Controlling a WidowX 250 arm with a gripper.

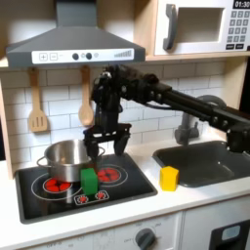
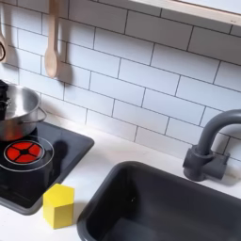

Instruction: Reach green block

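**End effector right of pot, green block on hob**

Black end effector point(image 1: 107, 146) hangs w/ fingers spread apart, holding nothing, over the hob, just right of the shiny steel pot point(image 1: 68, 158). Small bright green upright block point(image 1: 89, 182) stands on the black hob point(image 1: 127, 186), touching the pot's front in first exterior view. Yellow plastic block point(image 1: 170, 178) sits on the white bench point(image 1: 186, 208) near the sink point(image 1: 210, 161).

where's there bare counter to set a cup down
Free: white counter in front of the sink, right of the yellow block. Also the strip behind the yellow block, between stovetop and sink. Crowded: stovetop, with steel pot, green block and gripper above.
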